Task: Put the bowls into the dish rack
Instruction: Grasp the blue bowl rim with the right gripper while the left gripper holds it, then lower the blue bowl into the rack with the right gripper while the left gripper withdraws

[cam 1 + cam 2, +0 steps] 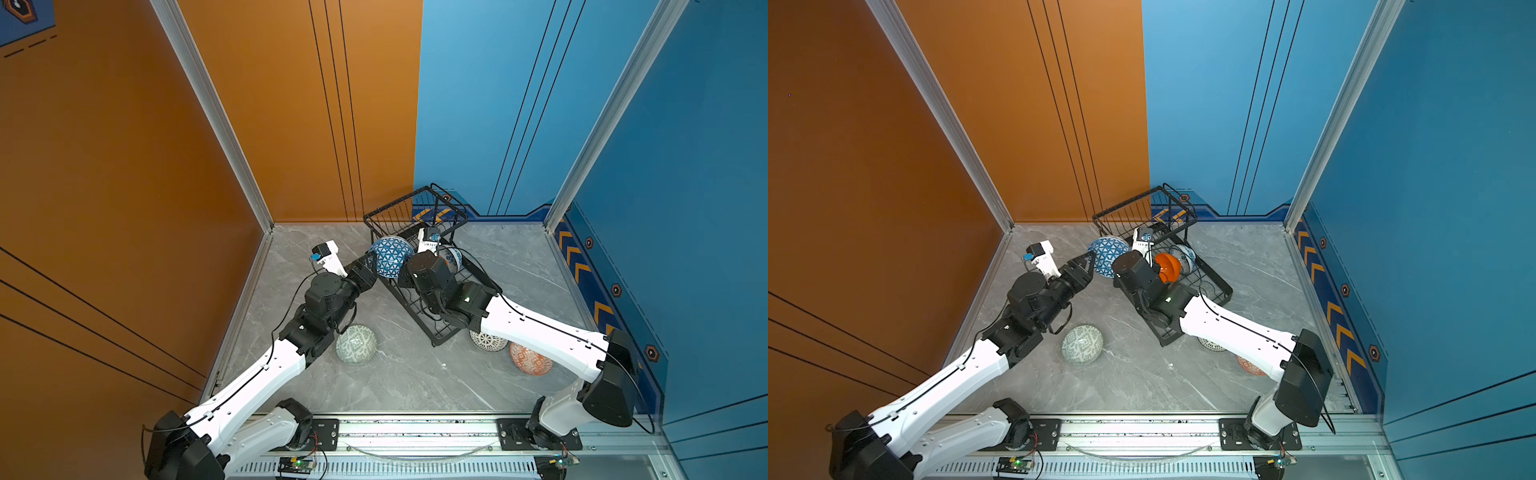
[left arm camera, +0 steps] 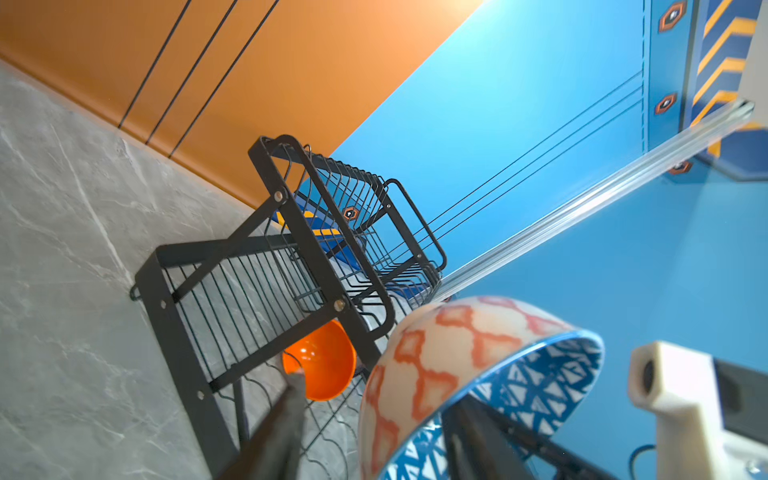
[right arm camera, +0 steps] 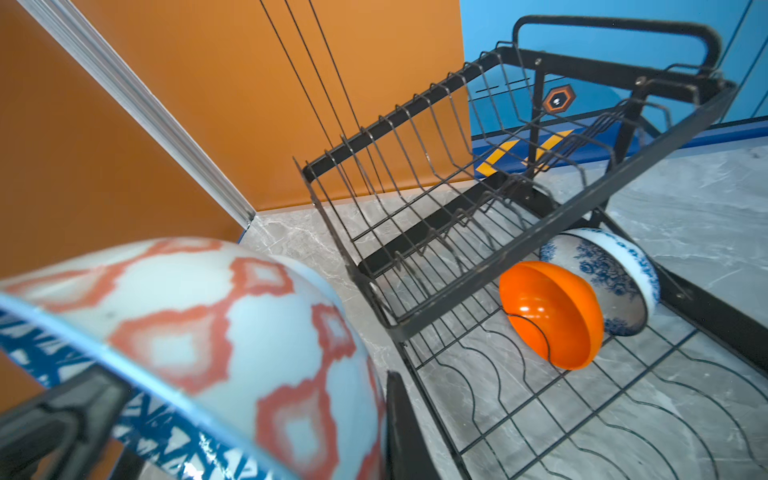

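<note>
The left arm (image 1: 266,365) and the right arm (image 1: 540,332) are both wearing smooth white shells with chunky black joints in between. A thin black cable (image 1: 232,395) is running along each shell, with little clips holding it down. Tiny screw holes are dotting the white. A small green light (image 1: 466,299) is glowing on the right arm. A white camera box (image 1: 328,254) with a blue bit is sitting by each wrist. The dark grey fingers (image 2: 282,432) are looking long and flat.

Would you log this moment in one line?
handover; right fingers shut on blue triangle-patterned round bowl; left fingers open; black wire dish rack partly loaded
</note>
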Controlling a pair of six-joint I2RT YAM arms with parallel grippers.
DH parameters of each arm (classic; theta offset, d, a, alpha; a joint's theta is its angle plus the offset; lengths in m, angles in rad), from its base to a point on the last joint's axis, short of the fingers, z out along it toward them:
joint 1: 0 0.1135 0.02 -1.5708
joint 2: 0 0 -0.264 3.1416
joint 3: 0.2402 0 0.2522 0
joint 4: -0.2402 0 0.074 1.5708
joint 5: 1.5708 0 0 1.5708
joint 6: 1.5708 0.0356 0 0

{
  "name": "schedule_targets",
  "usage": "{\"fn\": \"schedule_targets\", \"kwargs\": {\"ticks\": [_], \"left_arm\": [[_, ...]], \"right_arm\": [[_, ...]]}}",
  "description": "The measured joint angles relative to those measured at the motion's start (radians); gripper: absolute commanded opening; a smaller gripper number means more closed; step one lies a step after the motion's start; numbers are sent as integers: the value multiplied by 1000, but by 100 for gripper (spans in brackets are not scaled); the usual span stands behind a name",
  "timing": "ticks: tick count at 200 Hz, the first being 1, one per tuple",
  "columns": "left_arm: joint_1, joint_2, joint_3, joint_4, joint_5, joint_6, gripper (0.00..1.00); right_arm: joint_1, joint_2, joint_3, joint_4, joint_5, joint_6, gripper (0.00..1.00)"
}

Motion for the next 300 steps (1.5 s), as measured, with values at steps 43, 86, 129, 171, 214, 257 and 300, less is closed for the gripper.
{"fn": "schedule_targets", "kwargs": {"ticks": [43,86,129,171,214,257,300], "left_arm": [[16,-80,-36,-8,-37,-7,98],[35,-110,-54,-35,-52,-8,98],[66,-73,-61,-49,-40,-24,98],[95,-39,-61,-56,-1,-36,98],[155,-34,-74,-55,52,-53,98],[211,-24,-95,-55,96,-65,98],[256,16,-100,-48,150,-87,98]], "right_arm": [[-14,-96,-110,-72,144,-50,0],[-73,-150,-245,-148,265,-67,0],[-129,-116,-318,-203,320,-48,0],[-147,68,-277,-209,323,5,0],[-154,206,-203,-221,321,51,0],[-154,273,-112,-250,323,115,0],[-142,360,-37,-299,356,213,0]]}}
